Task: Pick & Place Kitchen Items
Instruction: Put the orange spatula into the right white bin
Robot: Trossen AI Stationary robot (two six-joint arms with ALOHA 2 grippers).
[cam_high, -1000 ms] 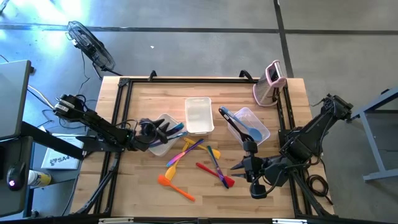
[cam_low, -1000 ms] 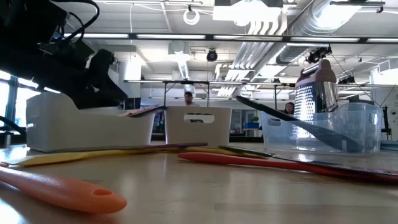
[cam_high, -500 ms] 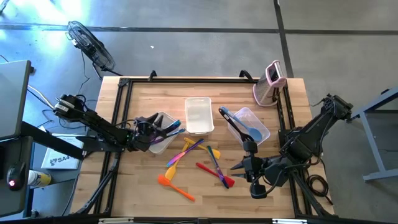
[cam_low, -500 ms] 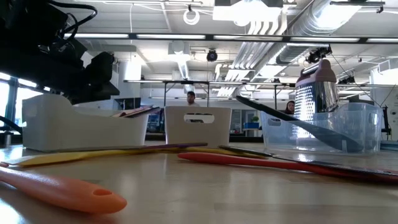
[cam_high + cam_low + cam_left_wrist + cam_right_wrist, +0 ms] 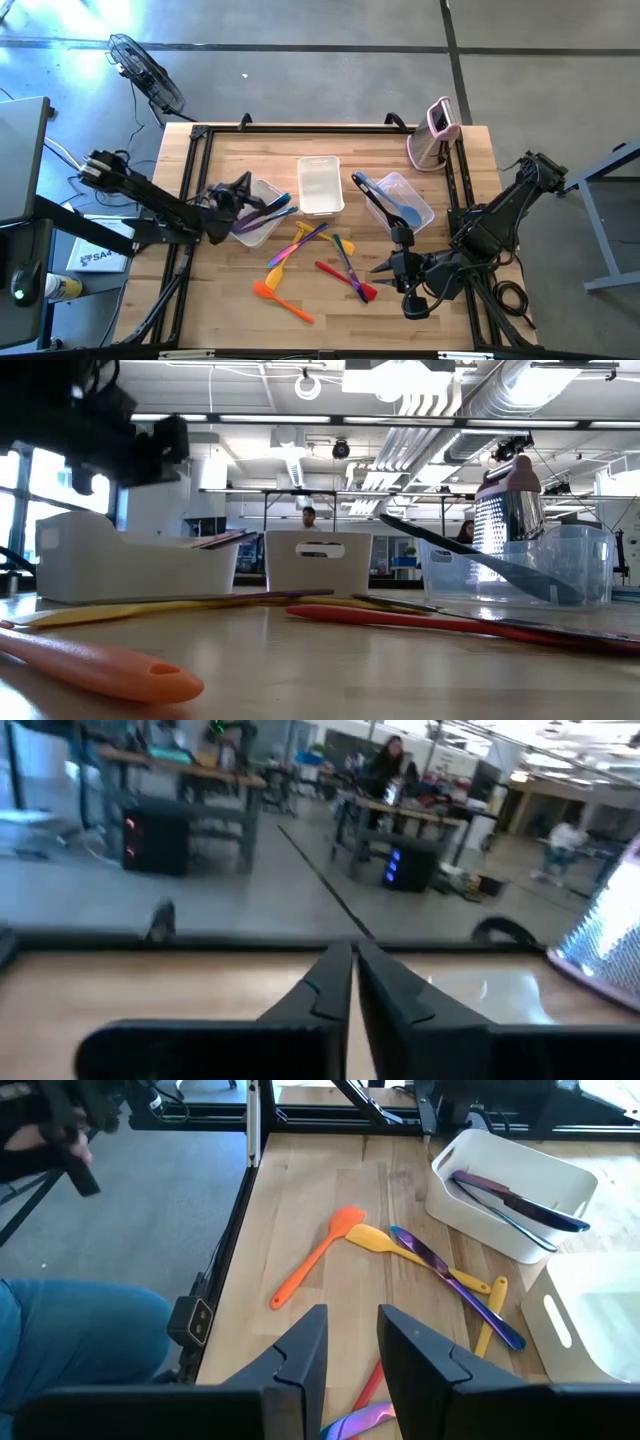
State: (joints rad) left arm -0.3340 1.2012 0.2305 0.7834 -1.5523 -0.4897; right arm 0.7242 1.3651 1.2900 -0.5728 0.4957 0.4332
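Hovering left pincer (image 5: 243,186) sits closed, empty, above left tub (image 5: 262,229) holding few utensils. You're between picks. Loose utensils (image 5: 340,262) lie mid-table, orange spatula (image 5: 280,298) nearest front edge. Right pincer (image 5: 378,267) waits part-open, empty, beside red spoon (image 5: 345,279). Next: open, descend on one handle.

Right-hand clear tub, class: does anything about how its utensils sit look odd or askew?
Yes. In the right-hand clear tub, a black utensil lies slanted, its end poking out over the rim toward the middle tub. The light blue utensil beside it lies inside the tub.
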